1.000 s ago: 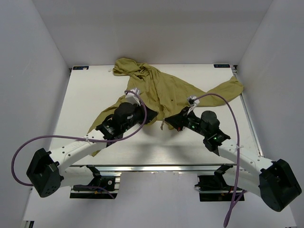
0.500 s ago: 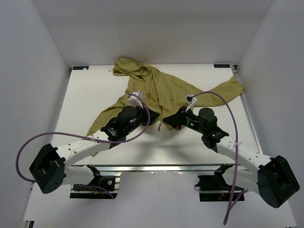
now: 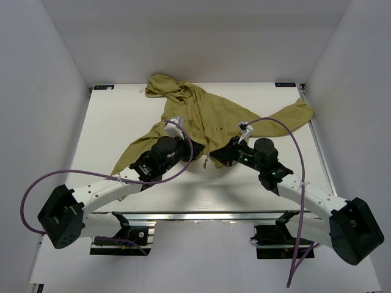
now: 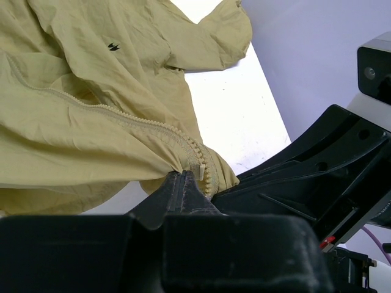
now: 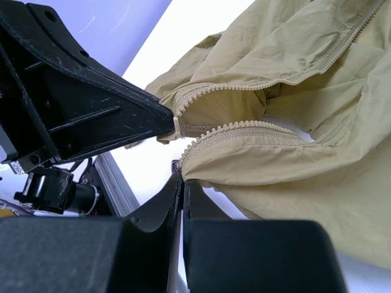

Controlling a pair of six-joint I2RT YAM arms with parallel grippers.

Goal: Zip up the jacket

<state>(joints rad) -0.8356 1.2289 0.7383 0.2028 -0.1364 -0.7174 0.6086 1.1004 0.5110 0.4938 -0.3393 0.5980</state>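
From overhead I see the jacket [image 3: 211, 116] lying crumpled over the far half of the table [image 3: 116, 116]. Its hood [image 3: 160, 85] is toward the far edge. One sleeve [image 3: 293, 113] reaches out to the right rim, and the other trails toward the near left. Both arms lean in over the near hem, and their tips sit close together around the table's middle.

My left tool [image 4: 183, 178] has its fingers pressed together, clamped on the bottom corner of one front panel of the jacket. This is right where a line of zipper teeth [image 4: 122, 116] ends. A small pale tab [image 4: 200, 172] stands just beside the fingertips. From there the teeth run up and to the left across the fabric.

My right tool [image 5: 182, 174] is also closed, pinching the jacket at the lower end of the other toothed edge [image 5: 244, 128]. In its camera the left arm's black body fills the upper left, with its tip against the end of the upper row of teeth. The two rows lie apart and draw nearer to each other toward the tools. From these angles I cannot tell whether the bottom ends are seated in one another.
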